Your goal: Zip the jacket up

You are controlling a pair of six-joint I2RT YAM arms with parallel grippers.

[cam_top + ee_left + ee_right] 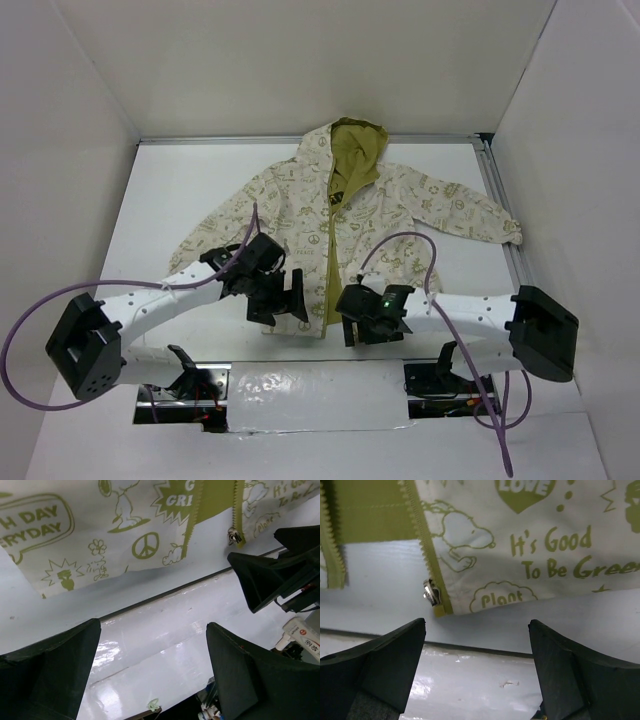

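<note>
i have the jacket (420, 200) lying flat on the white bench (180, 190), hood (355, 140) toward the far wall, both sleeves spread out to the sides and the bottom hem toward the arm bases. the front is open: the two cream panels sit apart and a strip of olive lining (335, 285) shows between them from collar to hem.

my left arm (170, 295) reaches in over the hem of the left-hand panel. the left jaws are spread wide with nothing between them, and through that wrist camera i see the hem, a printed peace sign (145, 545) and bare bench beyond. the right jaws show at the right edge of that same view, close by.

my right arm (470, 315) comes in from the other side, its jaws near the bottom of the opening. the right jaws are also apart and hold nothing. between them, farther on, i can see the lower corner of the right-hand panel with its olive zipper teeth and the small metal slider (429, 592) sitting at the very bottom of that row, just above the hem corner. the other row of teeth (332, 555) runs down the left edge of that view, separate from the slider, with bare bench between the two rows.

a purple cable (400, 245) loops up from the right arm over the jacket.
</note>
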